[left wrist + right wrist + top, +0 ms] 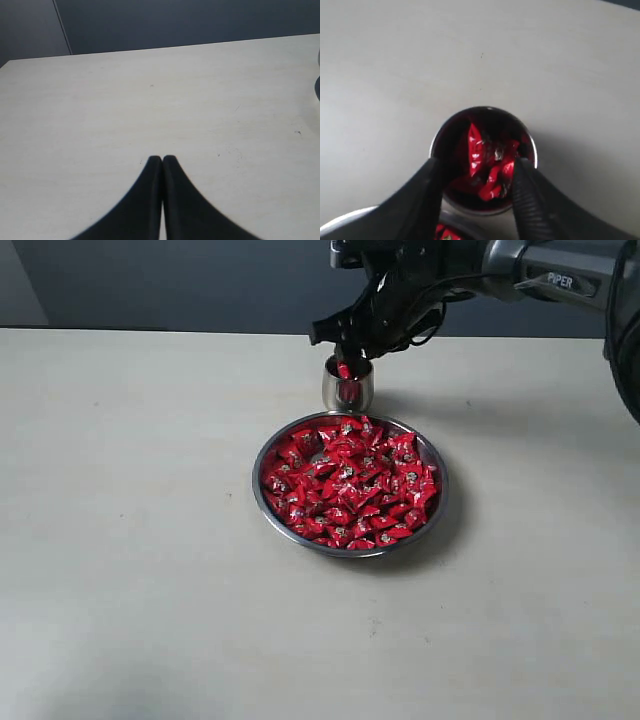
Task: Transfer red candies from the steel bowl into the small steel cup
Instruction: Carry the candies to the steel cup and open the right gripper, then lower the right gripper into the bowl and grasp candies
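One steel bowl is sitting near the middle of the desk, heaped almost to its rim with red candies. They are lying in overlapping layers, several dozen at least, too many to count exactly. One small steel cup is standing upright just beside the bowl's far rim; whether the two are touching cannot be told.

The right gripper is hanging directly over the cup's mouth at the end of the only arm showing in the exterior view. In the right wrist view its two fingers are standing apart, straddling the cup's opening and clamping nothing. Between them a small cluster of the red candies is lying inside the cup, roughly three or four wrappers, though the tangle is blocking a firm count.

The left gripper is showing only in the left wrist view. Its two fingers are pressing together with nothing between them, above bare desk.

Open desk is stretching wide to the left, front and right of the bowl. Behind the cup a narrower strip is running to the desk's far edge, where a dark wall is rising.
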Available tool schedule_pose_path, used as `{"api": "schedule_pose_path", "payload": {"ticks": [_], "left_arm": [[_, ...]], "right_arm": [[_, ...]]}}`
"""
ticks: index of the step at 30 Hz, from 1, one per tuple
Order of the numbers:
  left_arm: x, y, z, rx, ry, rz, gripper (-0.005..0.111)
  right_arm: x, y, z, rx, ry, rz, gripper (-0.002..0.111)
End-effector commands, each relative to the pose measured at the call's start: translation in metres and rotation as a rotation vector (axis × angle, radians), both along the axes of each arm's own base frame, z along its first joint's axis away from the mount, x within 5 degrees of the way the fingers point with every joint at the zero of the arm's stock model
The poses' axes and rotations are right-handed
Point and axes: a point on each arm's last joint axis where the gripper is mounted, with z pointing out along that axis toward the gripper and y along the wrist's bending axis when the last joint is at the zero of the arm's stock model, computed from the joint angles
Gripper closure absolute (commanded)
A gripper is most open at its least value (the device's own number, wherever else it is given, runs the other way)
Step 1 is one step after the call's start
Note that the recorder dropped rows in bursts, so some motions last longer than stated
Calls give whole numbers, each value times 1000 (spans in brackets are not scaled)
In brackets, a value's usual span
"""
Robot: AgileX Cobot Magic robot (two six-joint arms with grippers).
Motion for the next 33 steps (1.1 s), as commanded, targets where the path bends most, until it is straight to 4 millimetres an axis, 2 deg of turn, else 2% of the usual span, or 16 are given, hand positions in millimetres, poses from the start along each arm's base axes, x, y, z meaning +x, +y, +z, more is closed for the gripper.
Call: {"api": "schedule_pose_path", "payload": {"ticks": [1, 10, 14, 16, 21, 26, 33], "left_arm": [[0, 0, 4, 2, -18, -8, 106], [0, 0, 4, 2, -18, -8, 106], [0, 0, 4, 2, -18, -8, 106], [0, 0, 4, 2, -18, -8, 106], [0, 0, 4, 2, -18, -8, 106], [0, 0, 4, 2, -18, -8, 106], [0, 0, 4, 2, -18, -8, 106]], "right_arm": [[-17, 8, 17, -45, 25, 98, 78], [-54, 43, 9, -141, 101, 287, 79], [-62, 54, 1, -154, 111, 319, 79], [-63, 54, -5, -166, 136, 323, 76], [-62, 54, -28, -204, 189, 328, 57], [-58, 56, -45, -202, 185, 321, 60], [-52, 59, -56, -195, 139, 288, 68]]}}
